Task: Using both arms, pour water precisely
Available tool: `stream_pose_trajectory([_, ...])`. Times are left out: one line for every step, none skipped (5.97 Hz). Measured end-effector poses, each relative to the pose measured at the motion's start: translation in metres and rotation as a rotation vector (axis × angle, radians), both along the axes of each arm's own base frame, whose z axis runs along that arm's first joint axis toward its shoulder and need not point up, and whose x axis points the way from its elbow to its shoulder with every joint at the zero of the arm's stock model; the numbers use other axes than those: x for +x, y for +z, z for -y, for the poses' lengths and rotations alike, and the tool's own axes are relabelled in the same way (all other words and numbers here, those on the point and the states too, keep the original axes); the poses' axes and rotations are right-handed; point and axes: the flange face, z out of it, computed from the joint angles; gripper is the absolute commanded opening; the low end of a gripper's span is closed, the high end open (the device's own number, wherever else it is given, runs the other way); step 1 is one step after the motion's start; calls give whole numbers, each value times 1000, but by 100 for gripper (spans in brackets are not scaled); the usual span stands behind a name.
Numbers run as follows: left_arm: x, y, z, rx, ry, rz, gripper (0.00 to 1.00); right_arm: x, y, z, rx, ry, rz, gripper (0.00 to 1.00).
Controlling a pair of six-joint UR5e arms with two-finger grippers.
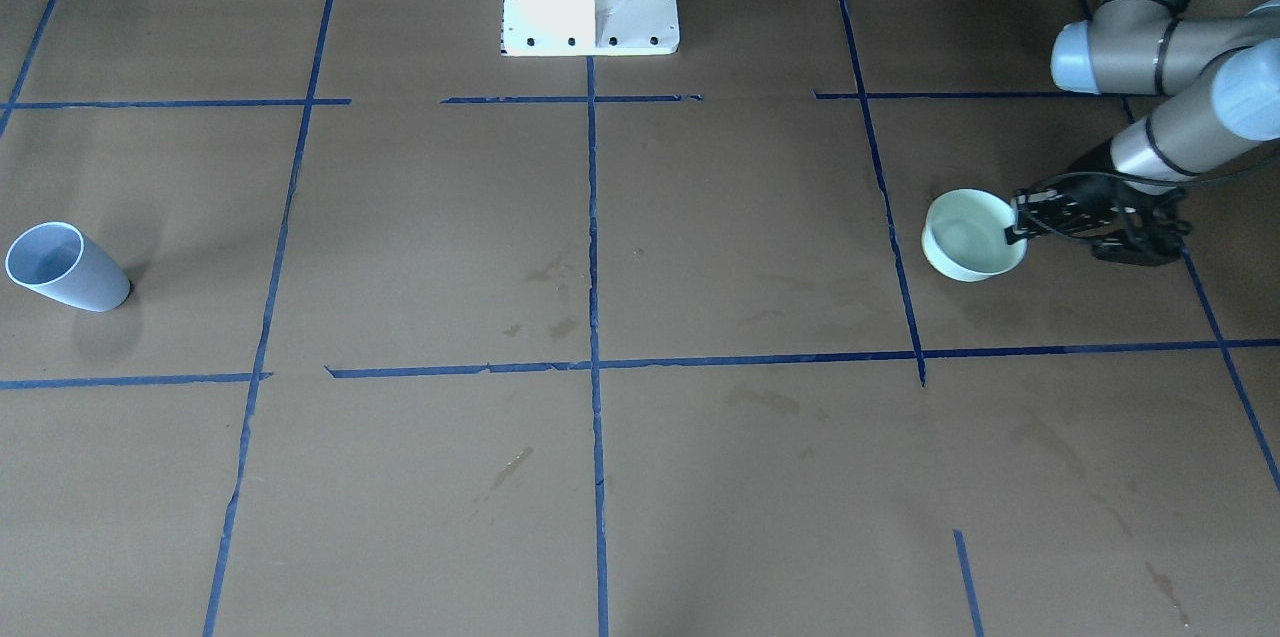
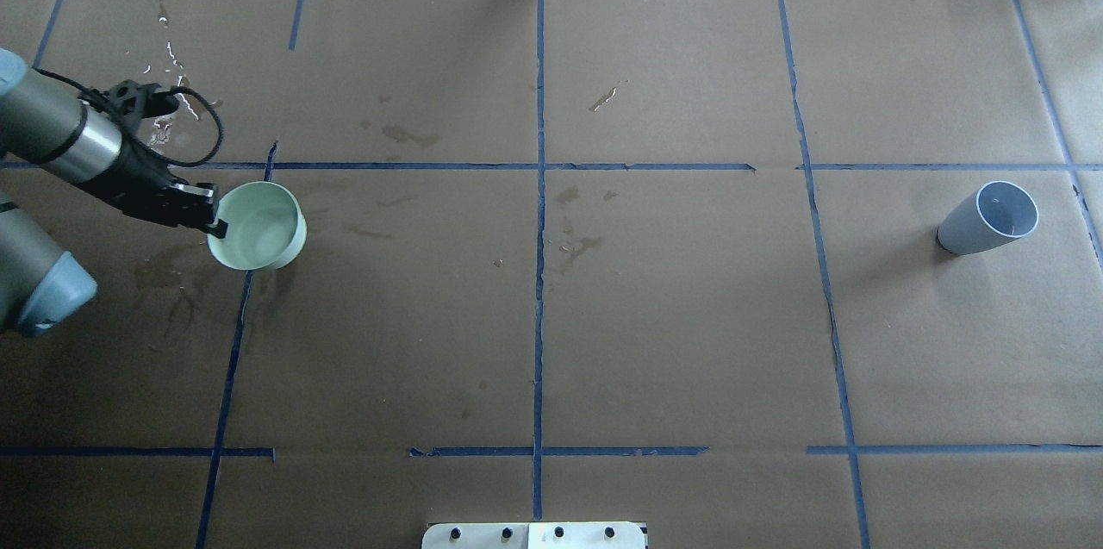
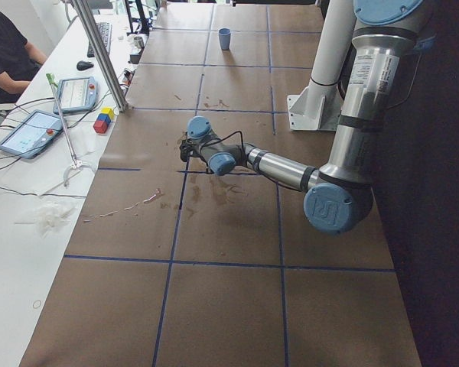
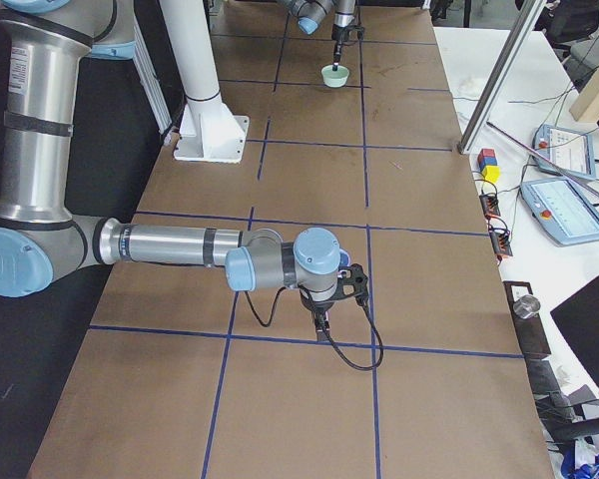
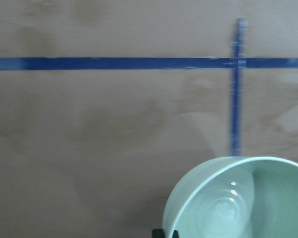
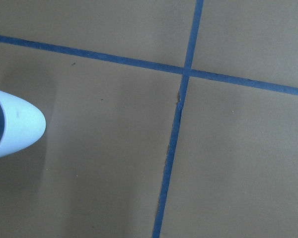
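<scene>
Left gripper point(image 2: 213, 217) looks pinched shut on the bowl point(image 2: 263, 184) rim, far left. Water point(image 2: 254, 230) is inside, and the bowl looks held up off the table. I'd move slow, keep it level, no wrist jerk: a rim pinch is a weak hold. Cup point(image 2: 974, 230) stands far right, well apart. Right gripper point(image 4: 322, 334) is near it; it's open. I'd steady the cup before tilting.

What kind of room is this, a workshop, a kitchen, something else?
Probably a robotics research lab: the left arm and right arm reach over a paper-covered table gridded with blue tape, and control tablets lie on a white bench alongside.
</scene>
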Motion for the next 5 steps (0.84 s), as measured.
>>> stream_pose_trajectory([53,-49,-10,-36,-11,-24,0,0,0,0,0,0,0,100])
stream_pose_trajectory([107,-91,-30,-53,-25,-30,0,0,0,0,-1,-1,0,100])
stream_pose_trajectory([155,-133,-46,-52,-40,-5,0,0,0,0,-1,-1,0,100])
stream_pose_trajectory([190,-171,-57,-45,-52,37,0,0,0,0,-1,-1,0,100])
stream_pose_trajectory([214,-193,-65,-29,-59,66,0,0,0,0,-1,-1,0,100])
